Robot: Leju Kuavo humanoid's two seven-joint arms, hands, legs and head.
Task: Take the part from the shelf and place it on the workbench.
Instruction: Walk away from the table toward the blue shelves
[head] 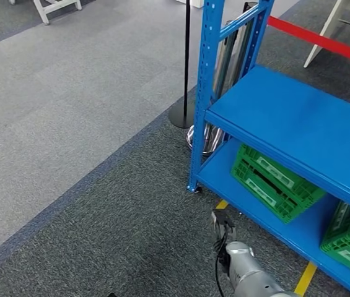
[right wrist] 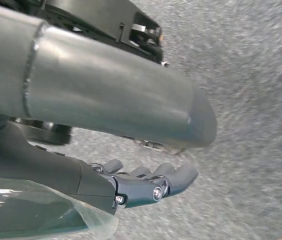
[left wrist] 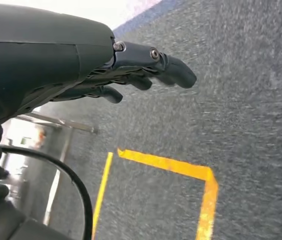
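The left hand (left wrist: 146, 75) is hanging over grey carpet, fingers stretched apart and holding nothing. The right hand (right wrist: 150, 185) is doing likewise beside the robot's silver forearm. Ahead, a blue shelf (head: 299, 124) is carrying green plastic crates (head: 275, 182) on its lower level; the part is probably one of these or inside, though that is unclear. A crate looks light and stiff, best gripped by its rim.
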